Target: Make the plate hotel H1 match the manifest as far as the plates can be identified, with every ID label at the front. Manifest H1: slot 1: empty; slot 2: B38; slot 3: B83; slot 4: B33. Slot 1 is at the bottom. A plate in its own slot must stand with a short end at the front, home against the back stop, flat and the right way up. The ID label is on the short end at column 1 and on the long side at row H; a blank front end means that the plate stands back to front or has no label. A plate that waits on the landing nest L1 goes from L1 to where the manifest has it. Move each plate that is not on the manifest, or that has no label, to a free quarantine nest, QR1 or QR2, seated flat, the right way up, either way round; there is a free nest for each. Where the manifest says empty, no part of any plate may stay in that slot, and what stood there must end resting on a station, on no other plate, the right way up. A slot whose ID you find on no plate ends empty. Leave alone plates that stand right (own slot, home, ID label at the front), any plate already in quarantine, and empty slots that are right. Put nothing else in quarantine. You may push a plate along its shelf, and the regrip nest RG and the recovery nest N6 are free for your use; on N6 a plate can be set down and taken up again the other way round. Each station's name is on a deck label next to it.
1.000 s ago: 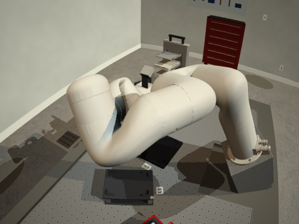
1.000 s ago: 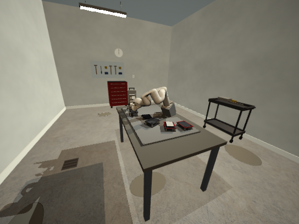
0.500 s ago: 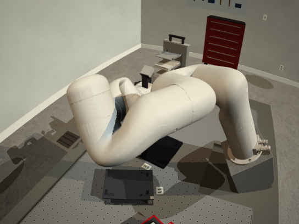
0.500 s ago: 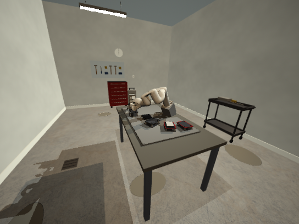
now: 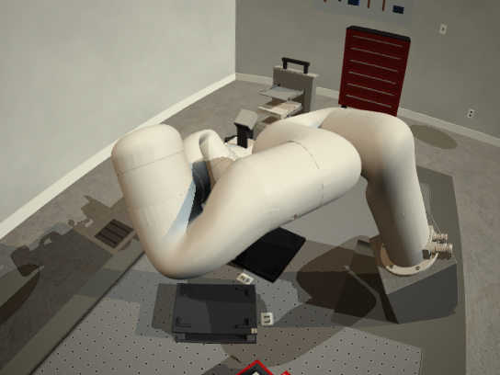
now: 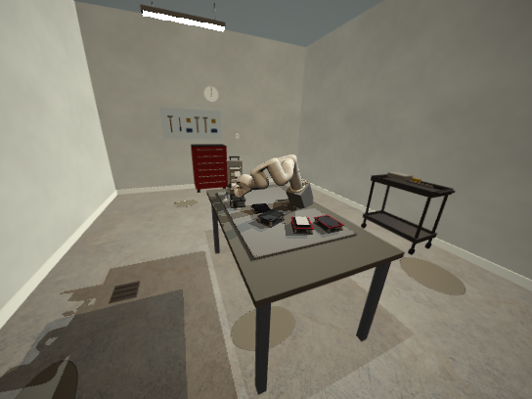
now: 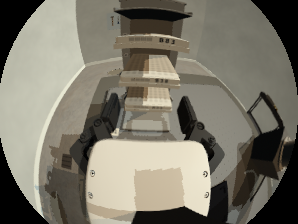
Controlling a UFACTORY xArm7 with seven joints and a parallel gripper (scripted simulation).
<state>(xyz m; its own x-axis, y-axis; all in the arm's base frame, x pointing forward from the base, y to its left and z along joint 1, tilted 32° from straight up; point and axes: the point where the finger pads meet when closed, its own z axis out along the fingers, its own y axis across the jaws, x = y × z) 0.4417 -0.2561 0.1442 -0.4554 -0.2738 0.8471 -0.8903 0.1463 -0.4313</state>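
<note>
The plate hotel H1 (image 7: 152, 36) stands straight ahead in the wrist view, with a black handle on top. Pale plates lie on its shelves: a top one (image 7: 152, 43) with dark marks at its front right, one below it (image 7: 150, 68), and a lower one (image 7: 150, 103). I cannot read any label. My gripper (image 7: 149, 101) is open, its two dark fingers level with the lowest plate and just in front of the hotel. In the top view the hotel (image 5: 289, 86) shows behind the arm (image 5: 257, 184), which hides the gripper.
The empty landing nest L1 (image 5: 215, 312) and the black nest N6 (image 5: 271, 252) lie below the arm. The small tilted thing near the hotel is part of my wrist. Two red-rimmed quarantine nests show in the exterior view: one (image 6: 302, 223) holds a white plate, the other (image 6: 329, 222) is empty.
</note>
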